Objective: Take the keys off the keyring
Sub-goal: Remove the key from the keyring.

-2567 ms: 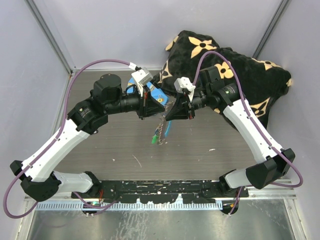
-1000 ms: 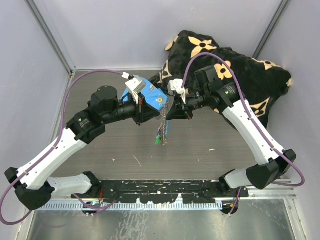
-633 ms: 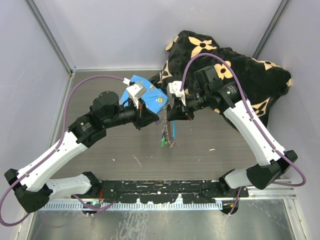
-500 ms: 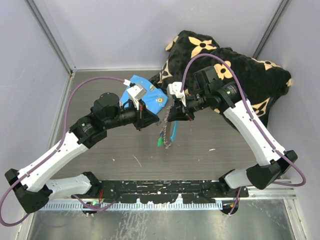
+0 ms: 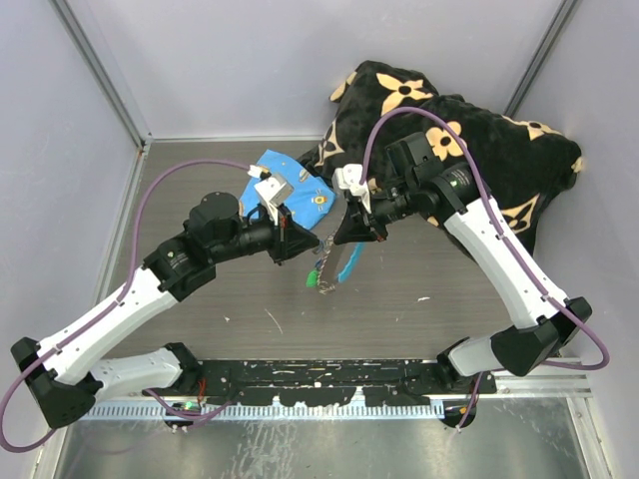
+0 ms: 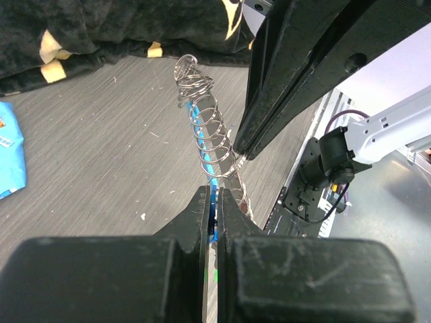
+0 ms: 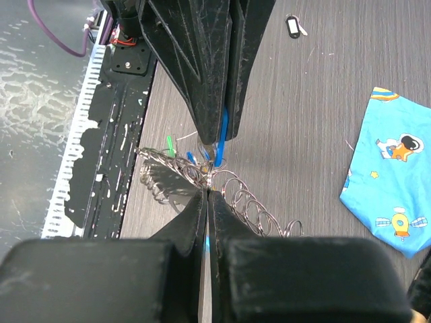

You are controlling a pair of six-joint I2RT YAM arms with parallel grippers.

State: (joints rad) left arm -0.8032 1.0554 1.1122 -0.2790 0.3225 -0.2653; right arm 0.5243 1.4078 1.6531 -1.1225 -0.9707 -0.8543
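The keyring (image 5: 325, 271) is a dangling string of thin metal rings, held above the table between both grippers. A light-blue curved piece (image 5: 349, 261) hangs at its right, and a green key (image 5: 312, 279) at its lower left. My left gripper (image 5: 303, 251) comes in from the left. In the left wrist view it (image 6: 214, 195) is shut on a blue piece of the keyring, below the ring coil (image 6: 205, 124). My right gripper (image 5: 332, 242) (image 7: 207, 192) is shut on the rings at the point where the coil (image 7: 256, 208) meets the chain (image 7: 161, 176). The green key (image 7: 170, 142) is visible beyond it.
A blue printed cloth (image 5: 297, 188) (image 7: 397, 195) lies flat behind the grippers. A black plush blanket with tan flowers (image 5: 469, 130) fills the back right corner. A small white tag (image 5: 423, 298) lies on the table. A black rail (image 5: 319, 374) runs along the near edge.
The left gripper has moved nearer and lower, uncovering more of the blue cloth. The hanging keyring has swung slightly with it. The right gripper has hardly moved.
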